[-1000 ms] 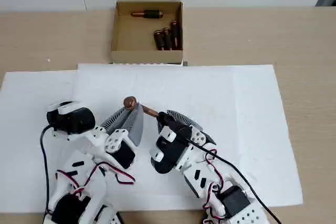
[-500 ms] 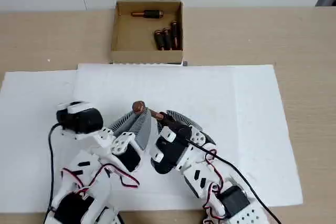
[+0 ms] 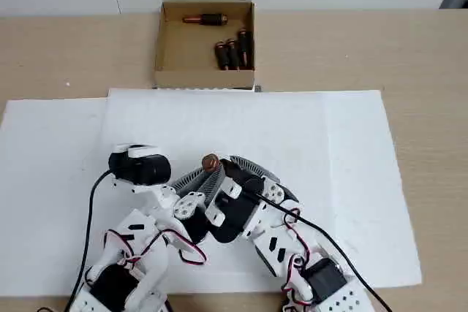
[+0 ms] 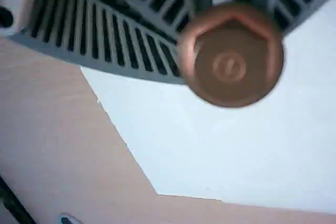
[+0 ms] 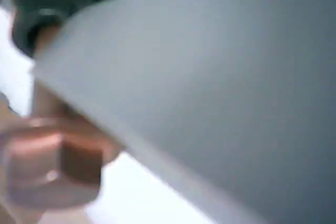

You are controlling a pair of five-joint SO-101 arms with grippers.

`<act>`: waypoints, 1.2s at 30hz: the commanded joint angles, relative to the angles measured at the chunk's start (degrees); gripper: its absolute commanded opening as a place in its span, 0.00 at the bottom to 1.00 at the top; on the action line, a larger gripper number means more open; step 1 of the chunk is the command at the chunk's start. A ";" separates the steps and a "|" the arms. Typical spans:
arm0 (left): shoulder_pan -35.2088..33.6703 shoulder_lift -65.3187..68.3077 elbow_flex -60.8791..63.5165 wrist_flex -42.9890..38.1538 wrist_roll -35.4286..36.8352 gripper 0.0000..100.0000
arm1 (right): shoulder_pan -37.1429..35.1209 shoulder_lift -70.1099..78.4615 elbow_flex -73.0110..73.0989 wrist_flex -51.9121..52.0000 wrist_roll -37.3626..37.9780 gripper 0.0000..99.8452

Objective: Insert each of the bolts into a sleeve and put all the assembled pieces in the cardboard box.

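Note:
In the high view my left gripper (image 3: 205, 173) is shut on a copper bolt (image 3: 210, 162), whose hex head points up the table. Its shank runs into a dark sleeve (image 3: 228, 171) that my right gripper (image 3: 235, 173) is shut on; the two grippers meet tip to tip on the white sheet. The left wrist view has the bolt head (image 4: 231, 59) close up between ribbed grey fingers (image 4: 105, 30). In the right wrist view the bolt head (image 5: 50, 163) sits beside a blurred grey finger (image 5: 210, 77). The cardboard box (image 3: 205, 78) stands at the far side, well away from both grippers.
Several assembled pieces lie in the box: one (image 3: 205, 18) along its far wall, three (image 3: 234, 52) side by side at its right. A white paper sheet (image 3: 329, 144) covers the table's middle, with bare wood (image 3: 424, 56) around it.
My left arm has swung right and toward the near edge, carrying the bolt to the sleeve. The bare shank seen between head and sleeve earlier is now hidden. The right arm has kept still.

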 commanded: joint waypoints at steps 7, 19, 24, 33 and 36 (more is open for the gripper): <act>0.18 -0.09 -0.13 -0.09 -3.34 0.26 | 0.48 -0.57 0.79 -1.80 0.26 0.00; -18.46 -0.09 -7.08 1.05 -14.51 0.09 | 5.14 -0.66 0.70 -1.80 -2.02 0.00; -26.90 -0.09 -7.52 2.81 -18.64 0.01 | 11.82 -0.57 0.26 -1.36 -10.99 0.00; -30.86 -0.18 5.41 6.15 -25.23 0.01 | 15.78 0.13 -7.21 8.40 -28.40 0.00; -30.95 -0.18 8.75 4.84 -26.81 0.01 | 15.96 1.36 -13.36 14.55 -29.45 0.00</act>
